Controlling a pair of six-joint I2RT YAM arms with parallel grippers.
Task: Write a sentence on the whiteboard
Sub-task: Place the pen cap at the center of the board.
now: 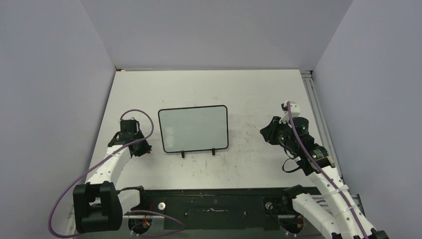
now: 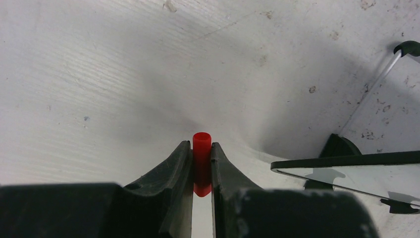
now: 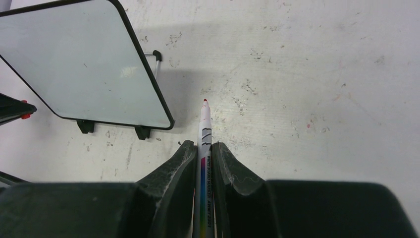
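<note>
At mid-table, between the two arms, we find the whiteboard (image 1: 193,128) resting on its two black feet (image 1: 183,154), its face plain and pale. Left of the board, near its lower left corner, our left gripper (image 2: 201,148) is closed on a short red cap (image 2: 201,140), which sticks out just past the fingertips above the scuffed table (image 1: 249,89). Well to the right of the board, our right gripper (image 3: 203,146) is clamped on a white marker (image 3: 204,130). The marker lies lengthwise between the jaws, and its bare red tip (image 3: 205,101) points forward, apart from the board's frame and feet. From the right wrist, the board appears at upper left.
</note>
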